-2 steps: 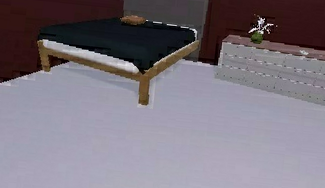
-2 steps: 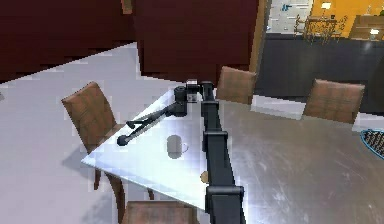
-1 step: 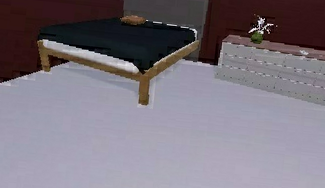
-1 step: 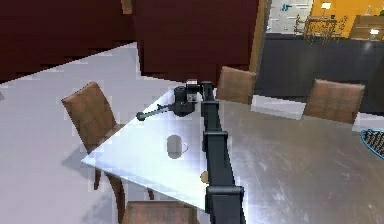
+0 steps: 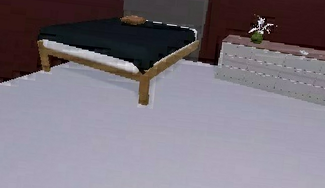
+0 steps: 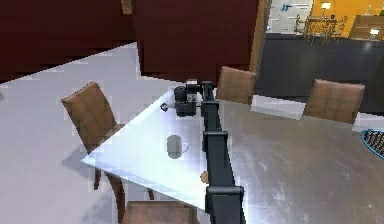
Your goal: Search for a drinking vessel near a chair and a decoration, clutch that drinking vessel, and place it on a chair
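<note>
On the desk [image 6: 290, 150] the pale cup [image 6: 176, 147] sits left of the arm [image 6: 216, 150] and nearer than the hand [image 6: 186, 97]; cannot tell whether the hand holds anything

Glossy grey tabletop [image 6: 290, 160], dark arm [image 6: 215, 140] running across it from the near edge toward the far left corner. Claw [image 6: 184, 97] sits at that corner; can't tell if it holds anything. Small grey cup-like thing [image 6: 176, 147] stands on the tabletop near the left edge, just left of the arm. Brown chair [image 6: 90, 115] at the left edge, two more [image 6: 237, 85] [image 6: 333, 100] along the far edge, fourth chair [image 6: 160, 212] at the near edge. Dark blue patterned thing [image 6: 373, 141] at the right edge. Dark red wall [image 6: 190, 35] behind.
</note>
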